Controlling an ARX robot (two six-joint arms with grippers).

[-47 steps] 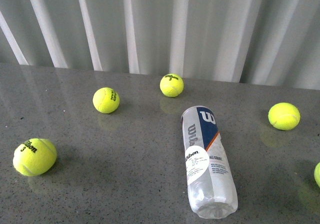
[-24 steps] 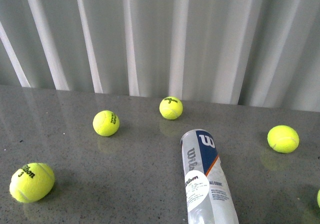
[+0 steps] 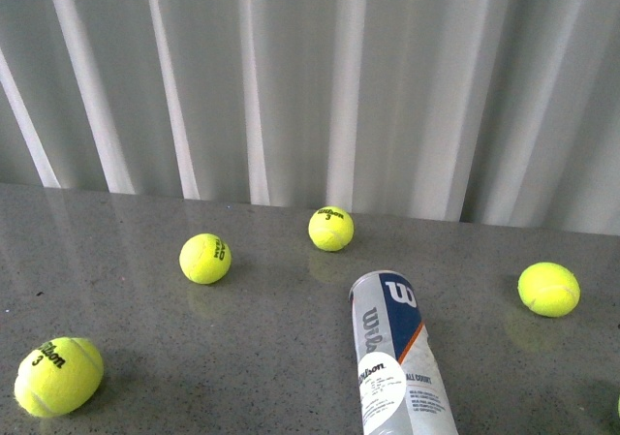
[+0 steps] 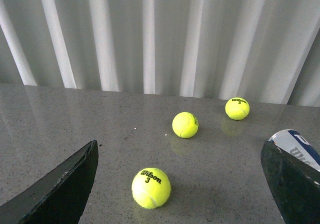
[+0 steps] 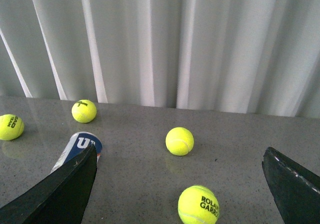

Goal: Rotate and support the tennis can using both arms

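We see the can lying on its side on the table, right of centre, with balls scattered around. Our left gripper and right gripper both have their fingers spread wide, gripping nothing.

We see the tennis can in clear plastic with a navy, white and orange label. The tennis balls are yellow-green with black print, the table speckled grey, the pleated curtain pale grey-white, the fingers black.
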